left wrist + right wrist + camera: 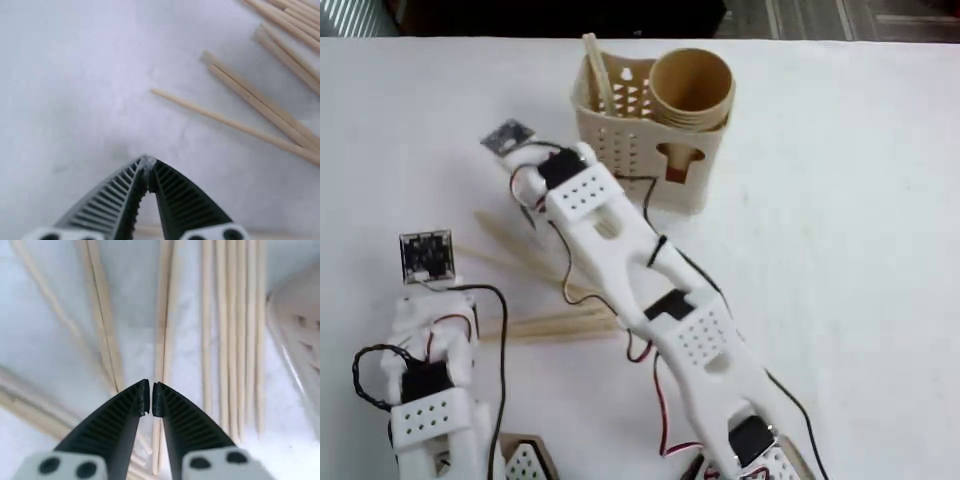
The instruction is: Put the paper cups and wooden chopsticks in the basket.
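A beige perforated basket [620, 150] stands at the back of the white table. Stacked paper cups [692, 88] sit inside it, and a wooden chopstick [597, 72] stands in its left part. Several loose chopsticks [545, 326] lie on the table between the two arms. My right arm [620, 250] stretches across to just left of the basket. Its gripper [151, 397] is shut and hangs over a chopstick pair [164, 330], with the basket wall [300, 340] beside it. My left gripper [147, 163] is shut above bare table, and chopsticks [250, 102] lie a short way beyond its tip.
My left arm [428, 380] sits at the front left corner. Red and black cables [655, 400] run along the right arm. White tabletop [860, 250] stretches to the right of the basket.
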Controlling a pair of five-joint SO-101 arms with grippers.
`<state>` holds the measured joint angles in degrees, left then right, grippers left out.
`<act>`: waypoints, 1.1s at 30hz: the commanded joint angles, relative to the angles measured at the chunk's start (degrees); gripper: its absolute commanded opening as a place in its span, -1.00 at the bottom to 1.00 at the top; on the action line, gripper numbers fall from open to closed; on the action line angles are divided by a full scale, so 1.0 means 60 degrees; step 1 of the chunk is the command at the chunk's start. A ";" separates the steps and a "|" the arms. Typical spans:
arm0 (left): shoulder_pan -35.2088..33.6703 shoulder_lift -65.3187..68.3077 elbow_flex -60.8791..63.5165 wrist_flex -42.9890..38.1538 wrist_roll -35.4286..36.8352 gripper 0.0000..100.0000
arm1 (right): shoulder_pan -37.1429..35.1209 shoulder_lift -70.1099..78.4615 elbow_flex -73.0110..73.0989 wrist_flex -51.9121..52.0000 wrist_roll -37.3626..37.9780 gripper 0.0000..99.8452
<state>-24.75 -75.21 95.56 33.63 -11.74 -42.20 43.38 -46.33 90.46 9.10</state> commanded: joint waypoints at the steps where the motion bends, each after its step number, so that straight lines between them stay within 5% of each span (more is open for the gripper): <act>1: -0.0037 -0.0125 -0.0278 -0.0132 -0.0103 -0.95 | 0.0095 -0.1106 -0.0484 0.0330 0.0088 -0.97; 19: -0.0037 -0.0125 -0.0278 -0.0132 -0.0103 -0.95 | -0.0198 0.1458 -0.0762 -0.0022 0.0103 -0.73; 27: -0.0037 -0.0125 -0.0278 -0.0132 -0.0103 -0.95 | -0.0227 0.2806 -0.1612 -0.0081 0.0147 -0.87; 33: -0.0037 -0.0125 -0.0278 -0.0132 -0.0103 -0.95 | -0.0212 0.3436 -0.2872 0.0344 0.1363 -0.96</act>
<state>-24.66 -75.21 95.56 33.63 -11.74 -42.29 62.64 -59.87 92.04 15.34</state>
